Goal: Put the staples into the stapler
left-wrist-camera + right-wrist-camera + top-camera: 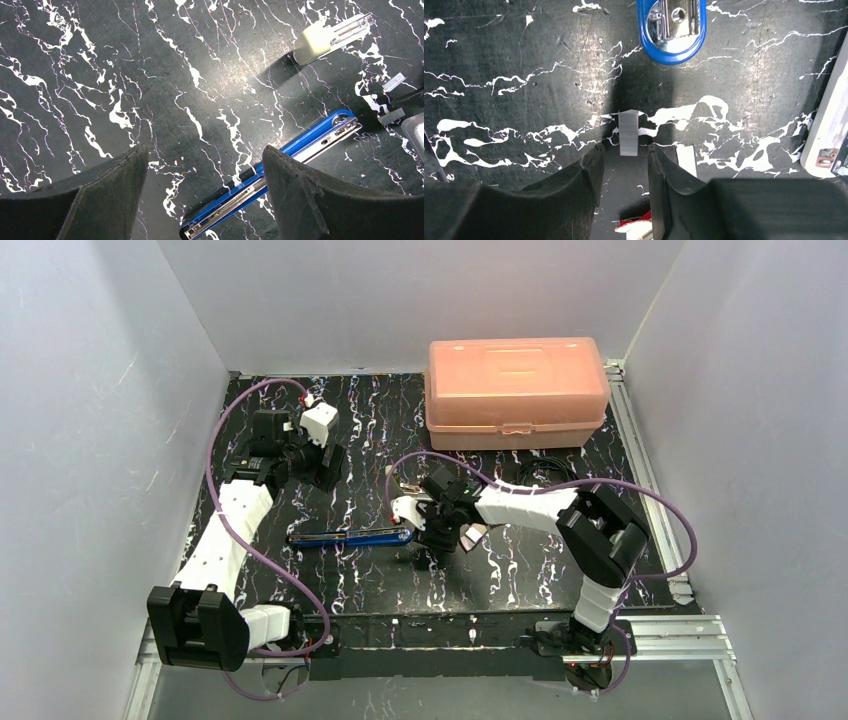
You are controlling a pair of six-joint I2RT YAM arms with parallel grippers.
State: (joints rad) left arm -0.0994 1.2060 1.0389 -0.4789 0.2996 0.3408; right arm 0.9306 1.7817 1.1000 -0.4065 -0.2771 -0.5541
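Observation:
The blue stapler [350, 537] lies opened out flat on the black marbled table, its metal channel facing up [300, 147]. One rounded end of the stapler [671, 30] shows ahead of my right gripper [626, 146]. That gripper is open, and a short grey strip of staples [628, 131] lies on the table at its fingertips, touching neither finger. A second strip [686, 159] lies just right of the right finger. The red staple box [639, 226] is under the wrist. My left gripper [205, 148] hovers open and empty above the stapler's other end.
A pale slide-out tray [312, 42] holding staples lies beyond the stapler. An orange plastic case [515, 390] stands at the back right. A black coiled cable [545, 472] lies in front of it. White walls enclose the table on three sides.

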